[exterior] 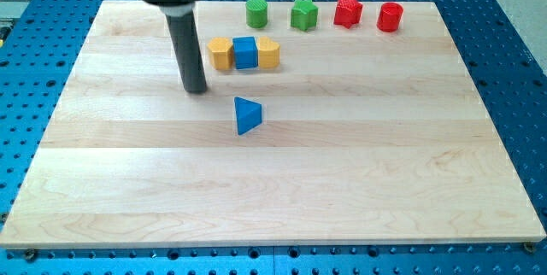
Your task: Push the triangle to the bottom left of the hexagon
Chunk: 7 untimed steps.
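A blue triangle block (pixel 248 115) lies near the middle of the wooden board (pixel 273 181). A yellow hexagon block (pixel 220 54) sits above it and to the left, touching a blue cube (pixel 245 53), which touches a yellow block with a rounded side (pixel 268 54). My tip (pixel 196 89) rests on the board left of the triangle and below-left of the hexagon, apart from both.
Along the view's top edge of the board stand a green cylinder (pixel 256 13), a green star block (pixel 303 14), a red star block (pixel 348 11) and a red cylinder (pixel 390 17). A blue perforated table (pixel 513 70) surrounds the board.
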Available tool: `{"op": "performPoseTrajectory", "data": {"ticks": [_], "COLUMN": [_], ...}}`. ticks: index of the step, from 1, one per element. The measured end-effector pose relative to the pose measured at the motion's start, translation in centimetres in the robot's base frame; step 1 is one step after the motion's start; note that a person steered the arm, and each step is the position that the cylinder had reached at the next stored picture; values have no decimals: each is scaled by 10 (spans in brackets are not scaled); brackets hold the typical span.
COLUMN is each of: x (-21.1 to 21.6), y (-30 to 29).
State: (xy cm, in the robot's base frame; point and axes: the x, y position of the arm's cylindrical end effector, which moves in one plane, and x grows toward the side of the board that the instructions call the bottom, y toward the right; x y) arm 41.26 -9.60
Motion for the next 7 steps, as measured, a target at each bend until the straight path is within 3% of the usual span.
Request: {"op": "performPoseTrajectory", "data": {"ticks": [1, 2, 3, 4, 5, 6, 7], "x": [-19, 58, 63, 26, 16, 25, 3], "y": [97, 98, 43, -11, -11, 38, 40]}}
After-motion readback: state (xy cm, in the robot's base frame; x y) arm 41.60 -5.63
